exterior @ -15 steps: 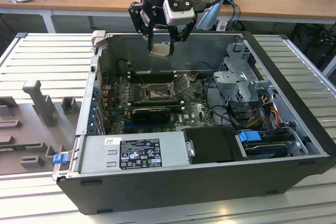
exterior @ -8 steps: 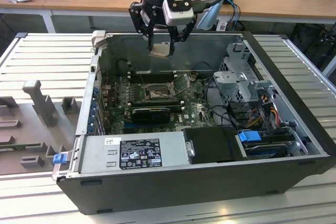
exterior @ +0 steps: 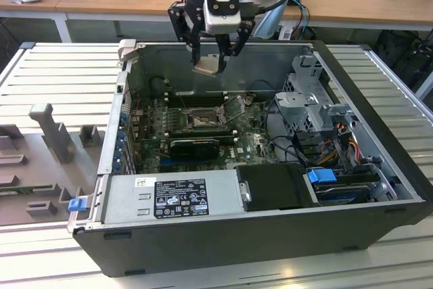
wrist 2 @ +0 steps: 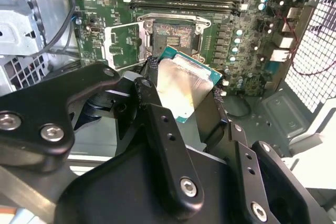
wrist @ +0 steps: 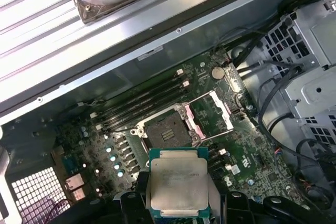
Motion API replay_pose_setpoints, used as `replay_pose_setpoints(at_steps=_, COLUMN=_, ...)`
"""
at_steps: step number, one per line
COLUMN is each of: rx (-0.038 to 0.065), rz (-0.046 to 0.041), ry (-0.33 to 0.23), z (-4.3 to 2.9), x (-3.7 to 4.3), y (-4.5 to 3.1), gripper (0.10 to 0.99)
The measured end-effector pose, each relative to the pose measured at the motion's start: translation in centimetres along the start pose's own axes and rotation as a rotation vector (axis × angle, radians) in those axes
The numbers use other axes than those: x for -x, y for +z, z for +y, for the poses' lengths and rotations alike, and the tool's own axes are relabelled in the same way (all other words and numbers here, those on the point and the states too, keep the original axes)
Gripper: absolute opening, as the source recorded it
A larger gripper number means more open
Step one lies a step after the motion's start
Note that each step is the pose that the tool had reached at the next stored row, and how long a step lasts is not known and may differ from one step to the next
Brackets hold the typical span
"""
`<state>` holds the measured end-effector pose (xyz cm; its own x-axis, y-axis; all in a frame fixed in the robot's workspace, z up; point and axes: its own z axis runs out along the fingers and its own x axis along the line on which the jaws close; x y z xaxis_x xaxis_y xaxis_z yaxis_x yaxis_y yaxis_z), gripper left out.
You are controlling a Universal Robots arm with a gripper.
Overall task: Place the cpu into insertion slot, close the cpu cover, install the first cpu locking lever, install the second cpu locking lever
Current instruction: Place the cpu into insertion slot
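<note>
Finding one: I am holding the cpu [exterior: 206, 65] clamped by two opposite edges in my gripper [exterior: 214, 60]. I am hanging over the inside of the open computer case [exterior: 270, 235], well above the board. In the second wrist view the chip is sitting tilted between my fingers [wrist 2: 157, 129], metal top showing.

Handling, in my judgement: the chip is light, thin and stiff, with a smooth metal lid that could slide in a loose grip. Its underside and the socket contacts are likely fragile, so the edges are the right place to hold it, as I am doing now.

Finding two: the insertion slot [exterior: 201, 118] is lying open and unoccupied on the green board. The cpu cover [wrist: 210, 111] is standing folded back just beside it.

Surroundings: the long memory slots [wrist: 142, 98] are running close along one side of the socket, and a black card [exterior: 196, 145] is lying near the other. Loose cables [exterior: 338, 140] and the drive cage [exterior: 311, 99] are occupying the exterior view's right, apart from the socket. The case wall beside me is the nearest obstruction.
</note>
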<state>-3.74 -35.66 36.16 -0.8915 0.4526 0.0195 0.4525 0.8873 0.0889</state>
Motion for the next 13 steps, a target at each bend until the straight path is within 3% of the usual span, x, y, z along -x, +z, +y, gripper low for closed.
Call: replay_pose_setpoints(at_steps=13, rx=0.0, rz=-0.0011, ry=0.014, z=-0.04, x=0.01, y=0.33, gripper=0.525)
